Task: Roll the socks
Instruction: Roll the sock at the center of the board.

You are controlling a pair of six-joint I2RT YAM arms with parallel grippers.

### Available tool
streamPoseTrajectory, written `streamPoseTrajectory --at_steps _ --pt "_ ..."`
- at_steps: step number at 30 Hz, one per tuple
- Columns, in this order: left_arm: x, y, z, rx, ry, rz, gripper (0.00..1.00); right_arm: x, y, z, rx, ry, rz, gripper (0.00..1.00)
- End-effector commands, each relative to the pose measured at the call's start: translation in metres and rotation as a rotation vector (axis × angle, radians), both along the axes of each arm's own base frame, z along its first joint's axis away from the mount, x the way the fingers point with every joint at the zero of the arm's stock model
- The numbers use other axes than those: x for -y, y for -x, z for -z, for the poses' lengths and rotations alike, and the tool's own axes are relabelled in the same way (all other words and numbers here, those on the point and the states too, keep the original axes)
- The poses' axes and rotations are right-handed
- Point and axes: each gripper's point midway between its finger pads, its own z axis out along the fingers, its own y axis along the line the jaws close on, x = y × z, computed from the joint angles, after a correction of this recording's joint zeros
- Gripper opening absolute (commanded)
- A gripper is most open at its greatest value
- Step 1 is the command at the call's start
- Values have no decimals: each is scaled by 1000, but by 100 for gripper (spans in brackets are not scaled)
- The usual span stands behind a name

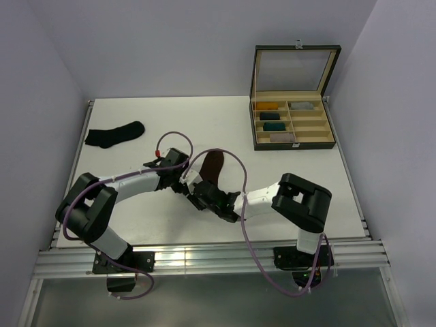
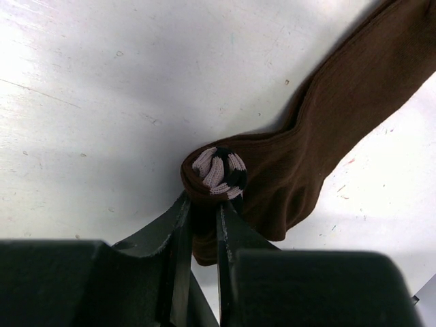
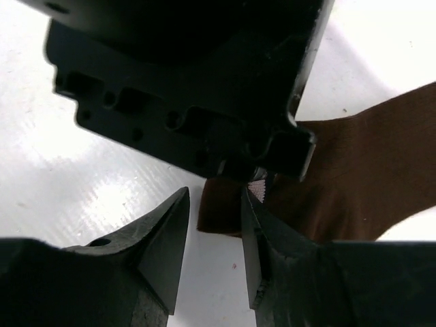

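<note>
The white table (image 1: 204,116) is sitting between walls on the left, back and right, with a metal rail (image 1: 204,259) running along its near edge. An open box (image 1: 294,145) is taking up the back right corner, its lid (image 1: 294,71) standing upright and rolled bundles (image 1: 273,126) lying in its compartments. Bare tabletop is lying open across the back middle and to the right of the arms.

The black sock (image 1: 114,134) is lying flat near the back left edge, well apart from both arms. The brown sock (image 1: 213,165) is lying at the centre, its length stretching toward the back.

The left claw (image 2: 202,208) is pinching the brown sock (image 2: 327,136) narrowly at its rolled end, where pale stripes (image 2: 216,170) are showing in a small coil resting on the table.

The right claw (image 3: 214,211) is standing partly open just beside the left one, gripping nothing. The brown sock (image 3: 368,170) is showing its edge in the gap between the 2 fingers; whether either finger (image 3: 269,238) is touching it I cannot tell.
</note>
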Motion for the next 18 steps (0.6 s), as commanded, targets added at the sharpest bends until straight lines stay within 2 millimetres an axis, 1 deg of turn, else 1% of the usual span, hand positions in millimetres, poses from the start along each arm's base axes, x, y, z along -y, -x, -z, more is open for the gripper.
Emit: streamPoseTrajectory --at_steps 1,2,7,9,10,11,12,13,14,15,16,17,18 --pt "-14 20 10 -64 -60 28 0 -3 -6 5 17 49 26 42" --pt "-14 21 9 -64 -58 29 0 0 -6 11 9 68 38 41" --pt "-13 18 4 -50 -51 32 1 16 -6 27 -20 141 99 38" --pt "-14 19 6 -55 -45 27 0 23 -3 34 -39 168 112 33" --pt "-14 17 4 -51 -39 26 0 26 -2 37 -44 177 113 25" --pt "-13 16 3 -45 -31 21 0 28 0 39 -52 183 115 20" --pt "-13 17 4 -48 -23 17 0 28 1 40 -59 179 114 8" --pt "-13 16 2 -43 -14 13 2 28 4 39 -72 172 105 2" --pt "-13 15 2 -38 -4 3 6 27 6 39 -81 165 99 0" --pt "-12 14 -2 -25 10 -2 10 26 8 38 -98 151 96 0" --pt "-12 14 -4 -18 17 -7 20 28 8 34 -113 138 99 0" --pt "-12 12 -6 -8 31 -23 27 26 11 33 -141 118 80 0" --pt "-12 10 -11 10 43 -31 36 26 13 31 -163 98 80 0"
